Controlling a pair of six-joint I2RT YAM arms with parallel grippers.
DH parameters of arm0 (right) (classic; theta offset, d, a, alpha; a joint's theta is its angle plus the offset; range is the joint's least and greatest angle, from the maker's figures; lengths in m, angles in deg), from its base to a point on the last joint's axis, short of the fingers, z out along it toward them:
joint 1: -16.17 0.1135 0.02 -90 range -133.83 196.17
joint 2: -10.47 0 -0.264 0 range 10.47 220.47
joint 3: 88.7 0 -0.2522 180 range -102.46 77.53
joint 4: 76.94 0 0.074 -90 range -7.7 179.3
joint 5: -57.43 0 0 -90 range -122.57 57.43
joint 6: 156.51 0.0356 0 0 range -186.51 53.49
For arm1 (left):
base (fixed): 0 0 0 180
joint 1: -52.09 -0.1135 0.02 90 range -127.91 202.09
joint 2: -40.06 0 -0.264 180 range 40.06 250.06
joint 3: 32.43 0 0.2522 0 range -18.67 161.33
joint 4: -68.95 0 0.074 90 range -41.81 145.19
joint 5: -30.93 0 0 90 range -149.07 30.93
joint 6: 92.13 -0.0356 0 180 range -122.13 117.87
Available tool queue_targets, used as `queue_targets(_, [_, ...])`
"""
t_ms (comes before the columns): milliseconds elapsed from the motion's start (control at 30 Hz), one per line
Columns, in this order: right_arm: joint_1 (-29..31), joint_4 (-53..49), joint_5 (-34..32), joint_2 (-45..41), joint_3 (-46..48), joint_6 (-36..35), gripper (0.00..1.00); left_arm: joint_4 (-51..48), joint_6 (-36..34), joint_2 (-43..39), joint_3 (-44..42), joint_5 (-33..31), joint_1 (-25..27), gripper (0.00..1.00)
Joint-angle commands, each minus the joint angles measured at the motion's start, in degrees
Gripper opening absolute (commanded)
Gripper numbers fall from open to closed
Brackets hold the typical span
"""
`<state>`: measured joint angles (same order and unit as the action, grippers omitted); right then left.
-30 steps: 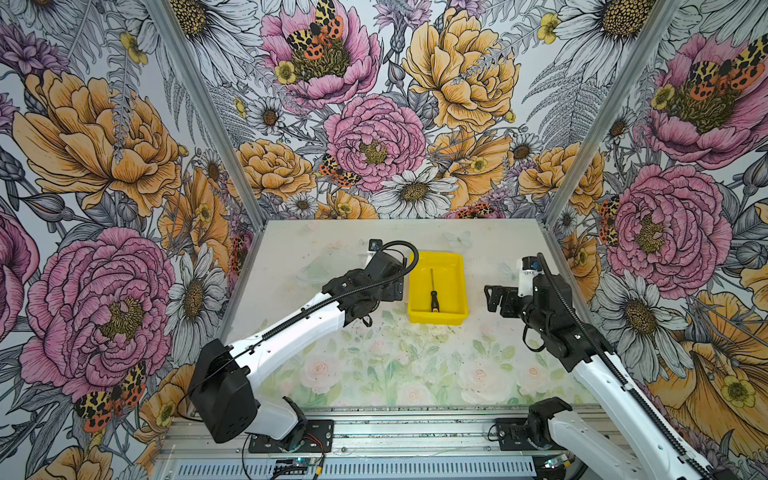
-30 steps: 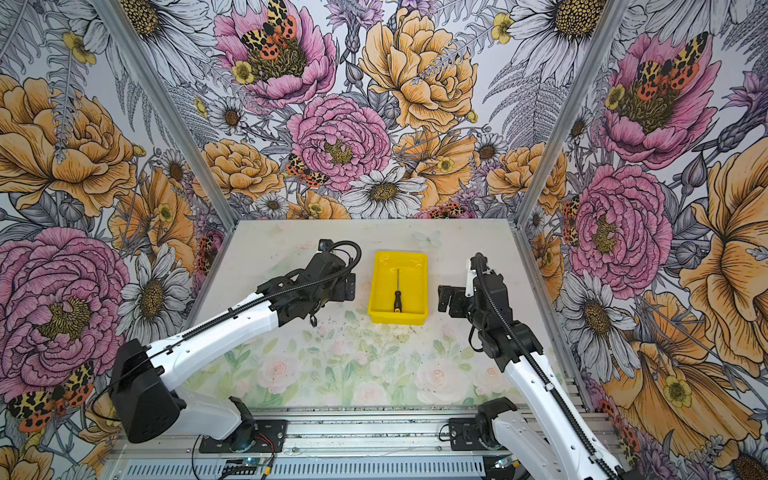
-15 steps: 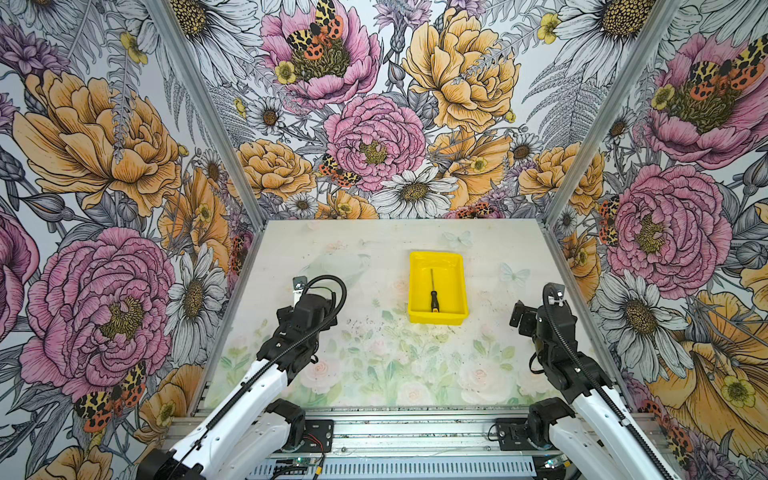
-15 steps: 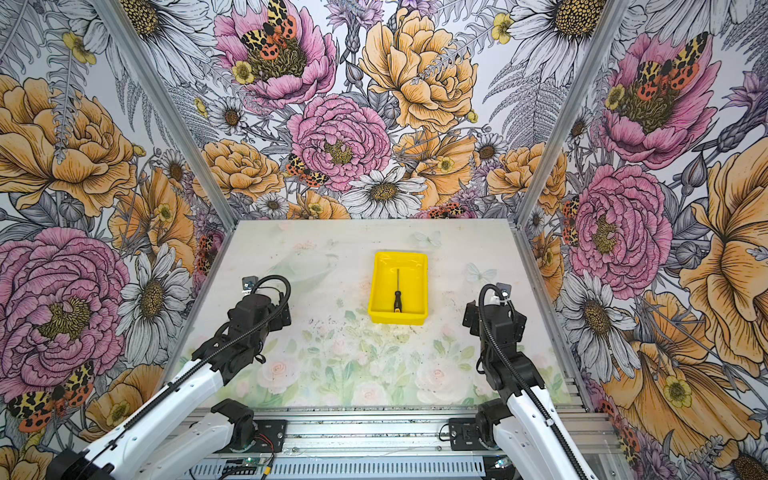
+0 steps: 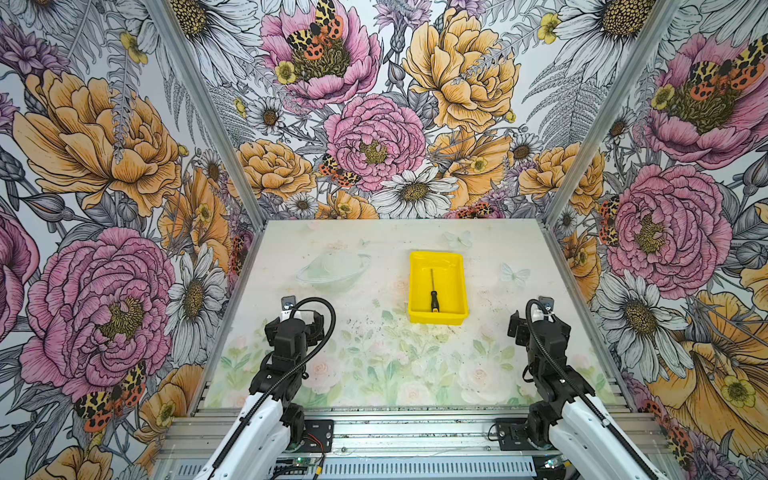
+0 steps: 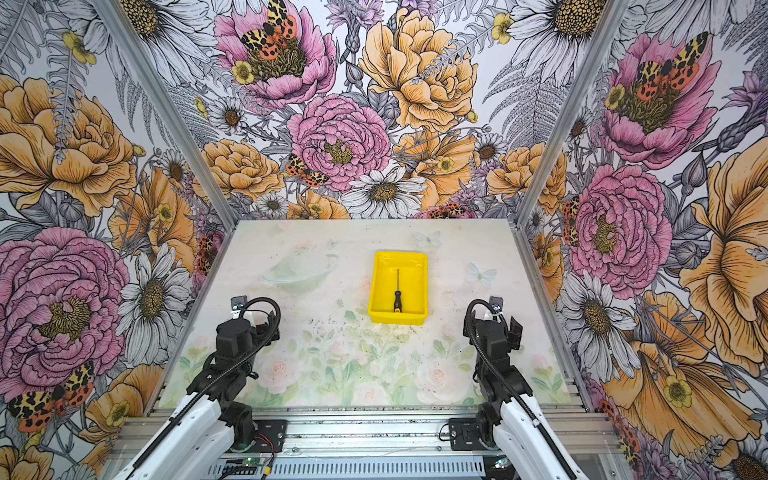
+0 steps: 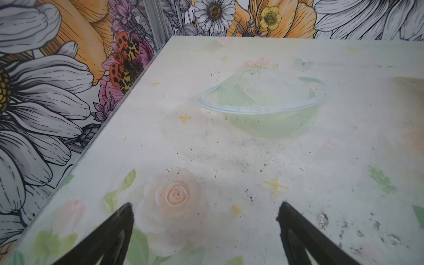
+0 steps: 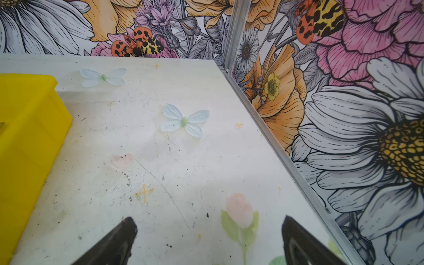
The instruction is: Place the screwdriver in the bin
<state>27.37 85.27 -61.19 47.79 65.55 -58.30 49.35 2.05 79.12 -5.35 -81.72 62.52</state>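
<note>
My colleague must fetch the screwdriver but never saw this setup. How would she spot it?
On the pale floral table, find the bright yellow bin, right of centre. The screwdriver lies inside it. Nothing else there is slim, with a metal shaft and black handle.

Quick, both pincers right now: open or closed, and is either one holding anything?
Left pincer: open, holding nothing.
Right pincer: open, holding nothing.
</note>
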Motion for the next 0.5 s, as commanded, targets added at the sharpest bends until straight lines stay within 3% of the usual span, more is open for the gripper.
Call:
queue_targets(0, [-0.7, 5.6, 3.6, 5.5, -2.7, -1.6, 0.99, 11.5, -1.4, 2.6, 0.1, 6.2, -2.7, 0.99])
queue_targets(300, [-2.8, 21.6, 9.1, 14.3, -1.8, -2.7, 1.0, 29.4, 0.7, 12.9, -1.1, 11.9, -9.2, 0.99])
queue_targets(467, [-4.9, 29.8, 12.2, 23.7, -4.1, -2.5, 0.99, 36.9, 0.5, 20.3, 0.2, 12.3, -9.6, 0.99])
